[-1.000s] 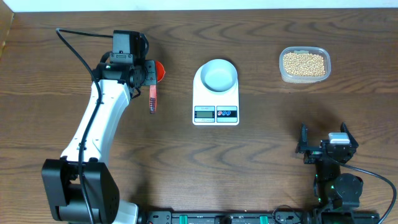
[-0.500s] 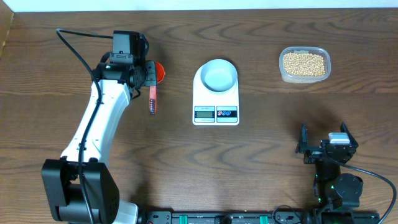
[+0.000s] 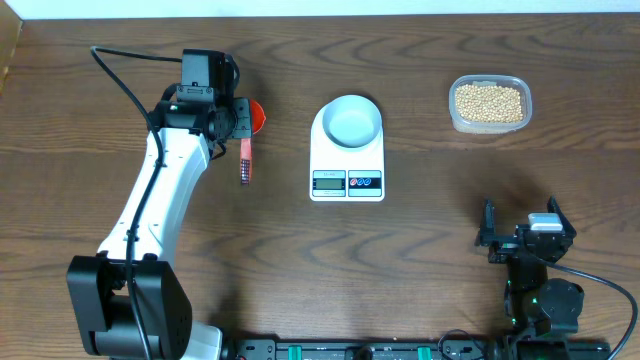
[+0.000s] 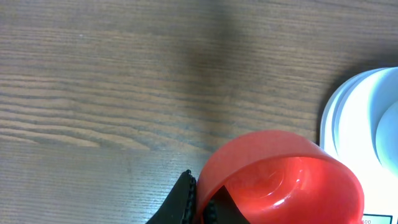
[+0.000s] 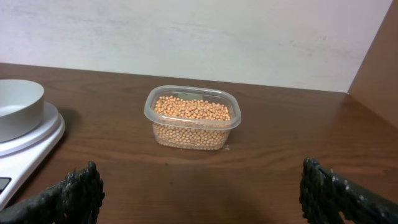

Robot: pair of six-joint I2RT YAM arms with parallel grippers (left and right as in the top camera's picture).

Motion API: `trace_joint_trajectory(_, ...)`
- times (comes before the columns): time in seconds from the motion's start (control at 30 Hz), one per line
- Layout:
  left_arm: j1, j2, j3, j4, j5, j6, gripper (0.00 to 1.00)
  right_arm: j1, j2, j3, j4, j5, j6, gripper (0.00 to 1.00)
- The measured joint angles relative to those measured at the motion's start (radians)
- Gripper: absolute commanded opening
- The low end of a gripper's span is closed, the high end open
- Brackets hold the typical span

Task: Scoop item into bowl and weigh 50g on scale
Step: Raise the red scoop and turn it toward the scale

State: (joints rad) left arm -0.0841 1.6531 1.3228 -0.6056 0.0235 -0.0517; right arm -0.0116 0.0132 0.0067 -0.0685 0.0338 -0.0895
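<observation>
The pale bowl (image 3: pixel 352 121) sits on the white scale (image 3: pixel 347 178) at the table's middle. Tan beans (image 3: pixel 489 102) fill a clear tub (image 3: pixel 489 126) at the back right. Left of the scale is a red scoop (image 3: pixel 256 115) whose handle (image 3: pixel 245 160) points toward the front. My left gripper (image 3: pixel 238 118) is shut on the scoop's cup rim; in the left wrist view the black fingers (image 4: pixel 186 198) pinch the red wall (image 4: pixel 280 177), with the scale (image 4: pixel 336 118) at the right edge. My right gripper (image 3: pixel 520 232) stands open and empty at the front right, facing the beans (image 5: pixel 193 111).
The bowl (image 5: pixel 15 106) and the scale's platform (image 5: pixel 28 149) show at the left of the right wrist view, well apart from the tub (image 5: pixel 193 127). A pale wall runs behind the table's far edge.
</observation>
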Motion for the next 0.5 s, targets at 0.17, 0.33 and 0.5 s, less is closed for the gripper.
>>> trace_joint_trajectory(0.17, 0.0, 0.0, 0.0, -0.018, 0.0, 0.0, 0.07, 0.0, 0.0, 0.0, -0.001, -0.009, 0.0, 0.99)
trace_joint_trajectory(0.33, 0.0, 0.0, 0.0, -0.021, 0.0, -0.003, 0.07, 0.0, 0.0, 0.0, 0.001, -0.017, 0.001, 0.99)
trace_joint_trajectory(0.5, 0.0, 0.0, 0.0, -0.022, 0.017, -0.026, 0.07, 0.0, 0.0, 0.0, 0.027, -0.026, 0.039, 0.99)
